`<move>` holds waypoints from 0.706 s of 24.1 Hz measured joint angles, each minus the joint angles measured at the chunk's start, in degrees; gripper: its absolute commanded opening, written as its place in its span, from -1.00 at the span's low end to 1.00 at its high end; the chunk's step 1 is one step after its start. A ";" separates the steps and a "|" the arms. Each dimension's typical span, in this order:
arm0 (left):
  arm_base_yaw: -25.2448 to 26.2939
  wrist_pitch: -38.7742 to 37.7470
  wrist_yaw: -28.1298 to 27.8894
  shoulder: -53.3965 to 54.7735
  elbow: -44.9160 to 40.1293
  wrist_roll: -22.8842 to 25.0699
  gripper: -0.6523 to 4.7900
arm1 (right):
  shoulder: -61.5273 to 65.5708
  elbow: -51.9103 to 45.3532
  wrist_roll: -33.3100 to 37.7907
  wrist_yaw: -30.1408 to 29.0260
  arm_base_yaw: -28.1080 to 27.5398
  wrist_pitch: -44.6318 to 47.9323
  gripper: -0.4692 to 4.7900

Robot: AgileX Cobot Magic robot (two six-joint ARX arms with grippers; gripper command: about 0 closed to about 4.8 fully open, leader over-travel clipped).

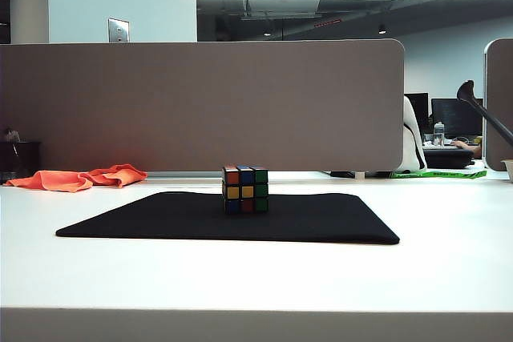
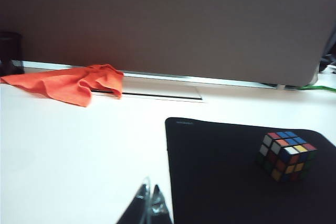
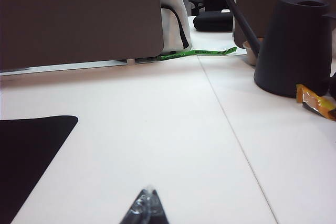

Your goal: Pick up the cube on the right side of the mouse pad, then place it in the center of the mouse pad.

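Both pincers, left pincer (image 2: pixel 149 203) and right pincer (image 3: pixel 147 205), closed, empty; beyond the left pincer, cube (image 2: pixel 286 156) rests on mouse pad (image 2: pixel 220 171): rigid, light, probably slick; grip opposite flat faces.

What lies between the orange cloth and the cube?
In the left wrist view: bare white table, then mouse pad, separate the orange cloth from the cube.

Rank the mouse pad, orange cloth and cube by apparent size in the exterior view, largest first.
1. mouse pad
2. orange cloth, though it lies farther back, so its true size is less sure
3. cube
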 measured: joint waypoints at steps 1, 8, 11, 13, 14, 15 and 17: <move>0.00 -0.02 -0.13 0.00 0.00 0.13 -0.78 | 0.00 0.00 -0.17 0.00 0.00 0.04 -0.83; 0.00 -0.04 -0.17 0.02 0.00 2.49 -0.78 | 0.00 0.00 -3.39 0.22 6.88 -0.07 -0.83; 0.00 -0.48 -1.18 0.00 0.00 3.04 -0.78 | 0.02 0.00 -4.92 5.42 11.15 -1.07 -0.83; 0.00 -2.47 -4.26 0.00 0.00 6.10 -0.78 | 0.04 0.00 -5.11 8.72 11.54 -1.16 -0.83; 0.00 -3.54 -6.78 0.02 0.00 7.69 -0.78 | 0.04 0.00 -5.31 8.96 11.52 -1.14 -0.83; 0.02 -3.76 -8.28 0.02 0.00 8.09 -0.78 | 0.04 0.00 -5.33 8.98 11.54 -1.14 -0.83; 0.00 -3.74 -11.63 0.02 0.00 8.28 -0.78 | 0.04 0.00 -5.35 9.01 11.54 -1.14 -0.83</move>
